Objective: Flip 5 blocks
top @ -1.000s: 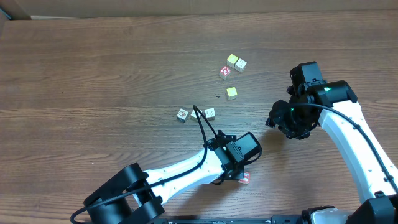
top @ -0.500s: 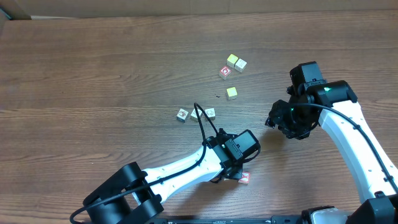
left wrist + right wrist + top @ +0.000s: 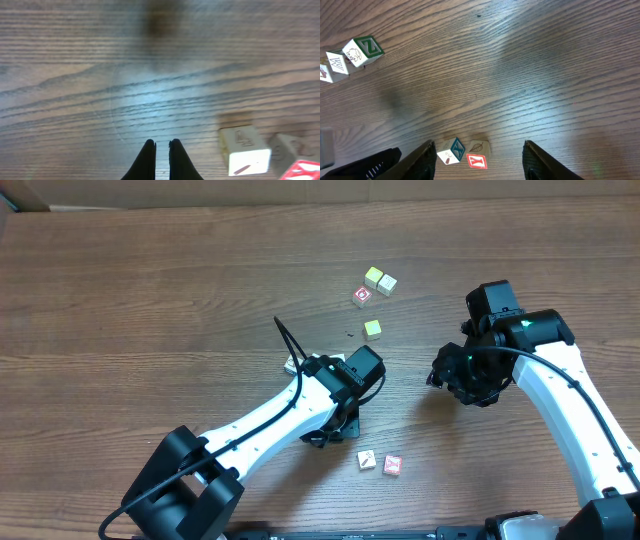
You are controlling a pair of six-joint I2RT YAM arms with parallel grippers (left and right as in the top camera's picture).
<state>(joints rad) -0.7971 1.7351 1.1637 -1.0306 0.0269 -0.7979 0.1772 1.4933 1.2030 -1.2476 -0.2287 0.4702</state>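
Two blocks lie side by side near the table's front: one (image 3: 367,461) with a whitish face and one (image 3: 393,466) with a red top. In the left wrist view they sit low on the right, the whitish block (image 3: 244,150) and the red-topped block (image 3: 303,170). My left gripper (image 3: 343,425) (image 3: 161,150) hovers just behind and left of them, shut on nothing. My right gripper (image 3: 440,375) (image 3: 479,145) stands open farther right, holding nothing. It looks across at the same pair: a teal-faced block (image 3: 451,151) and the red one (image 3: 477,161).
At the back sit yellow-topped cubes (image 3: 373,277) (image 3: 372,328), a pale cube (image 3: 387,283) and a red-marked one (image 3: 362,297). The left arm (image 3: 300,405) covers the cubes at mid-table. A green-lettered cube (image 3: 362,50) lies at the top left of the right wrist view.
My left gripper opened, left a block beside the red one at the front, drew back toward mid-table and shut. The right arm has not moved.
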